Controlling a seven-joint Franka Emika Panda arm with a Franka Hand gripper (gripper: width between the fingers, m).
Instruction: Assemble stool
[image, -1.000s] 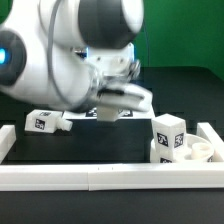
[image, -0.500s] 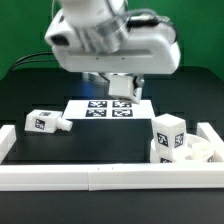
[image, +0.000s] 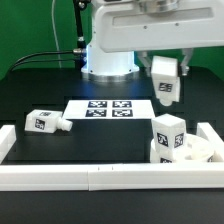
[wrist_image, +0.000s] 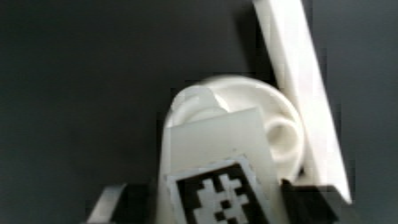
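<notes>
My fingers (image: 164, 72) were closed on the held leg (image: 165, 91), clamping its upper part. Its blocky end pointed upward, with a black-and-white tag facing the exterior camera. I held it upright in the air, clear of the desk (image: 110, 142) and above its far side. In the exterior view it sat just to the right of the marker board (image: 105, 107).

In the wrist view the held leg (wrist_image: 222, 165) filled the lower middle of the picture. Its tagged block was nearest the camera and a rounded white form lay beyond it. I could not tell whether that form was the leg's far end or something lying below. A long white rail (wrist_image: 294, 80) ran close alongside on the dark desk (wrist_image: 89, 80).

The seat (image: 200, 152) lay low in the corner at the exterior view's right, inside the front rail (image: 100, 178) and the side rail (image: 212, 133). The standing leg (image: 170, 133) rose upright at the seat's left edge, touching it. I could not tell whether it sat in a socket. The loose leg (image: 45, 122) lay on its side near the exterior view's left, well apart from the seat.
</notes>
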